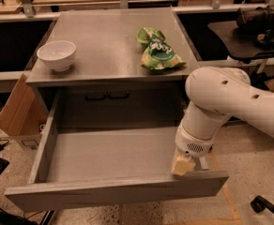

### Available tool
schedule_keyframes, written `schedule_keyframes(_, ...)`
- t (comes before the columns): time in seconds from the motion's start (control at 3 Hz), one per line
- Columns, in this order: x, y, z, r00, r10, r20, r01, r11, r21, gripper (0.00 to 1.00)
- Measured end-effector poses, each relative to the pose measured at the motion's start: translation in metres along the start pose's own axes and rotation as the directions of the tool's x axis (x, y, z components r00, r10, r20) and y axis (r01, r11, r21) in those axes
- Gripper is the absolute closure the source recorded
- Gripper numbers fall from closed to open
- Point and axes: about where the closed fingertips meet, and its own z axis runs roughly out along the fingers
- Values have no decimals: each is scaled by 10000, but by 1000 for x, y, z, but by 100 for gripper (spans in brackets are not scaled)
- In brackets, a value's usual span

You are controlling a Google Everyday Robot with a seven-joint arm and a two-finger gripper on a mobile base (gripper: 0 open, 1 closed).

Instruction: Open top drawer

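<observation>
Your top drawer (104, 193) stands open — gripper (184, 164) inside its front right corner. Its grip you cannot tell.

Plain matte grey right across the wide open top drawer (118, 191), flat front and box interior alike, with no pattern on it. At four o'clock inside it, by the front right corner, sits the cream-tan gripper (183, 165), below a glossy white robot arm (231, 100) dotted with a few small dark holes. The flat grey tabletop (104, 36) carries a plain white round bowl (56, 54) at nine o'clock and a crumpled bright green snack bag (158, 52) with paler markings at two o'clock. There is a brown cardboard box (15, 109) at the frame's nine o'clock and a speckled beige floor (254, 168) at four.
</observation>
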Motion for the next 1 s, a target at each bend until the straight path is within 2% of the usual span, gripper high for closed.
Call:
schedule_keyframes(0.33, -14, 1, -22, 9948, -1014, 123, 1016, 9946, -211, 100)
schedule_keyframes(0.67, -24, -45, -47, 9779, -2089, -41, 2089, 9779, 93, 100)
schedule_keyframes(1.0, -23, -131, -85, 9610, -2720, -489, 2760, 9536, 1206, 100)
